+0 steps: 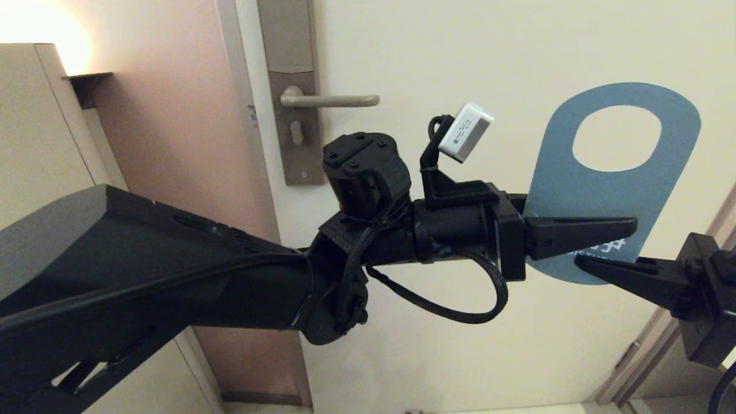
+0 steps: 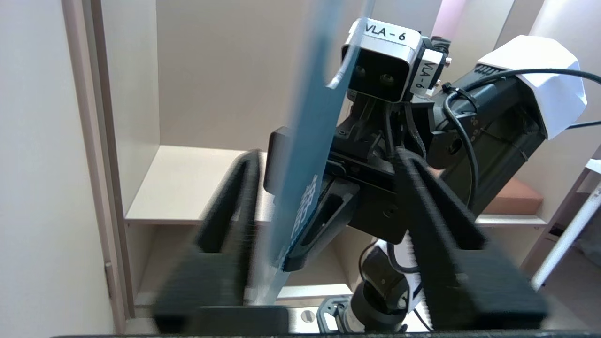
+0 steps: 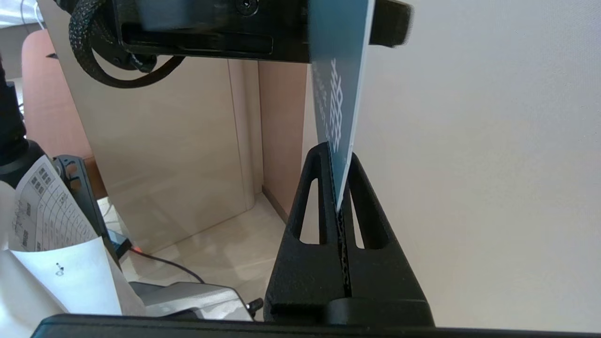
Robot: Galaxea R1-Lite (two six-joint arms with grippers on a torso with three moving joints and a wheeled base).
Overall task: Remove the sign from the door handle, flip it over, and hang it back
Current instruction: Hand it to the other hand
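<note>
Hotel-style room — door (image 1: pixel 460 57) with lever handle (image 1: pixel 330 100), blue hanger sign (image 1: pixel 609 178)

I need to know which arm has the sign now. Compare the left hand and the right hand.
Grip: the right hand is shut on the sign's lower edge; the left hand stands open, fingers either side of the card, not pinching it.
Approach: in the head view the left hand reaches in from the left, the right hand from the lower right.
Shared: both are black and meet at the sign's lower end, away from the door handle.
</note>
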